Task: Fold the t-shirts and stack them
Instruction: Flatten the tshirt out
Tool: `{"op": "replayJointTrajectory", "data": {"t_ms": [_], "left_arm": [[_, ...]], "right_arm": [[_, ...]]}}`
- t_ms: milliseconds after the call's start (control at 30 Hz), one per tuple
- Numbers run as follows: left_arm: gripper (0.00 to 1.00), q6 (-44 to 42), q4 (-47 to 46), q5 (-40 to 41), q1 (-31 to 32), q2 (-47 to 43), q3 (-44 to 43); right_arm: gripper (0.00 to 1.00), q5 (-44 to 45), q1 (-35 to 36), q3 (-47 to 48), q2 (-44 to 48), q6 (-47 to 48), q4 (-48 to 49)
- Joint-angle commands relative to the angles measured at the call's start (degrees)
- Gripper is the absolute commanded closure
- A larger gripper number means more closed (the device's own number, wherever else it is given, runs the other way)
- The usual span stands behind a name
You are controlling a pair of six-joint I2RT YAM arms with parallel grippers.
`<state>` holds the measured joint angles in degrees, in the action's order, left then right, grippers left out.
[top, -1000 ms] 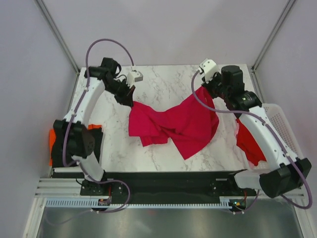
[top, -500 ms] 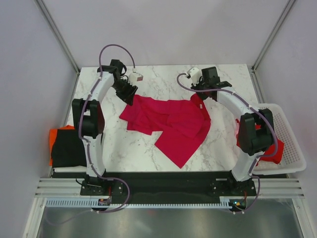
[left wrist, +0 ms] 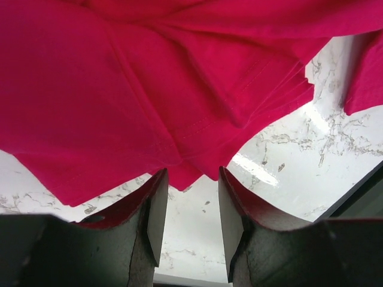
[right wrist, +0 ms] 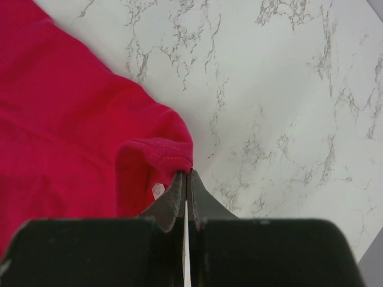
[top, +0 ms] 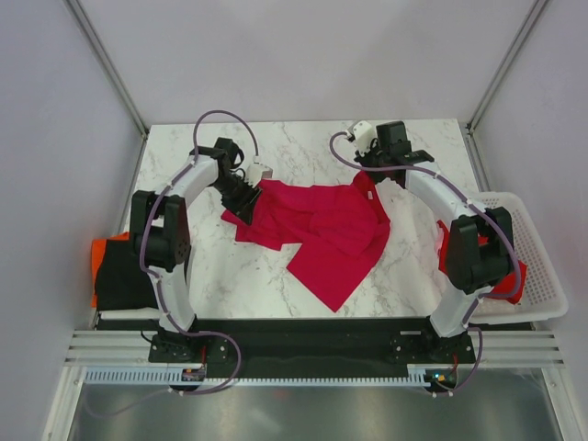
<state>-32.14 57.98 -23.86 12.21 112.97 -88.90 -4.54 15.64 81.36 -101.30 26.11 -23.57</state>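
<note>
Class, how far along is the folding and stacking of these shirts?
Looks done: black shirt piled on orange shirt, far left. In hand: pink shirt lies crumpled, right pincer shut on its corner, left pincer open at its opposite edge. Left: fold and stack it, then the red shirt in the basket.

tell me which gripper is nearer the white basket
Right. The right gripper pinches the crimson t-shirt at the edge facing the white basket; the left gripper is open at the opposite edge, farther off.

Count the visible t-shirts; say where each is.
4: crimson-pink shirt spread on the table; orange shirt and black shirt piled off its left edge; red shirt in the basket. More may be hidden.
</note>
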Motion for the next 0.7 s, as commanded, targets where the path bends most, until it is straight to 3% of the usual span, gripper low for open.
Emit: {"op": "replayJointTrajectory", "data": {"t_ms": [0, 233, 467, 667], "left_arm": [[0.54, 2.2, -4.5, 1.2, -0.3, 0.5, 0.8], [0.55, 3.8, -5.8, 1.3, -0.3, 3.6, -1.7], [0.67, 4.2, -6.2, 2.1, -0.3, 5.4, -2.0], [0.68, 4.3, -6.1, 2.5, -0.4, 4.3, -1.8]], "right_arm": [[1.00, -1.1, 0.2, -0.3, 2.9, -0.6, 1.0], [1.00, -1.2, 0.2, -0.3, 3.0, -0.6, 0.6], [1.00, -1.1, 0.1, -0.6, 3.3, -0.5, 0.6], [1.00, -1.0, 0.1, -1.2, 3.4, -0.6, 0.7]]}}
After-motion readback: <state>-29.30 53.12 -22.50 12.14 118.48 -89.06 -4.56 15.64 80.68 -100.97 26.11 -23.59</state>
